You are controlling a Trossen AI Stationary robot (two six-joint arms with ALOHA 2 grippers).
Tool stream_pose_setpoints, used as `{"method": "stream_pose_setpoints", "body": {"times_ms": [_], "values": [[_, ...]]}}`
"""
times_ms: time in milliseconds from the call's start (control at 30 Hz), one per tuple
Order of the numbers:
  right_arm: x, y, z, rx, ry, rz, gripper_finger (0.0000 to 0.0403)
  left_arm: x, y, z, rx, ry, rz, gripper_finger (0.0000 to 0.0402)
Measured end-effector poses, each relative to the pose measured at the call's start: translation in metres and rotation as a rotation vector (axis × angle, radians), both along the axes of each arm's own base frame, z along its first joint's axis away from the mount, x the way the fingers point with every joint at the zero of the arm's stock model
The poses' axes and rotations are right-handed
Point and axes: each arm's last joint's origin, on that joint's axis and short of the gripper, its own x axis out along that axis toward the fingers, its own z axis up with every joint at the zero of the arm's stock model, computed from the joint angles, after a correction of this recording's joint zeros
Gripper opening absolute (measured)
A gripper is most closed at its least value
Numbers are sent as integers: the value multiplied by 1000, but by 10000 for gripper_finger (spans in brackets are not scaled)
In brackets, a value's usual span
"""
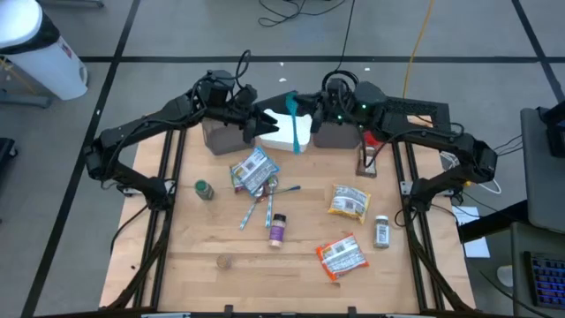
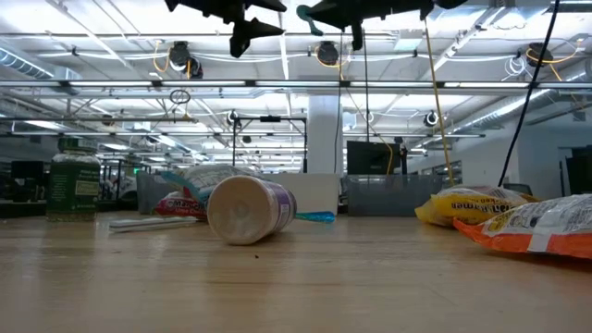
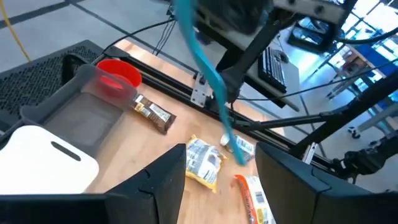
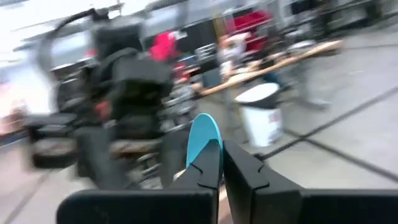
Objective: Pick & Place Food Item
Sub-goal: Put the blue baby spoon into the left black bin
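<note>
Two dark jointed arms, black cables looped at the wrists, blocky black jaws.

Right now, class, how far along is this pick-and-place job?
Done: nothing visibly placed. In hand: the right gripper is shut on a blue utensil above the white board; the left gripper is open beside it. Left: snack packets on the table.
</note>
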Motion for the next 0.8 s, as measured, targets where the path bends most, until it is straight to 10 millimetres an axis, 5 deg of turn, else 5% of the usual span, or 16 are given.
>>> {"method": "stream_pose_setpoints", "body": {"times_ms": [267, 467, 800], "values": [[2, 2, 8, -8, -116, -263, 0, 8, -7, 4, 167, -15, 127, 198], [13, 5, 5, -9, -184, -257, 0, 15, -18, 8, 315, -36, 148, 198], [23, 9, 2, 2, -231, -233, 0, 14, -16, 7, 320, -12, 234, 198]]}}
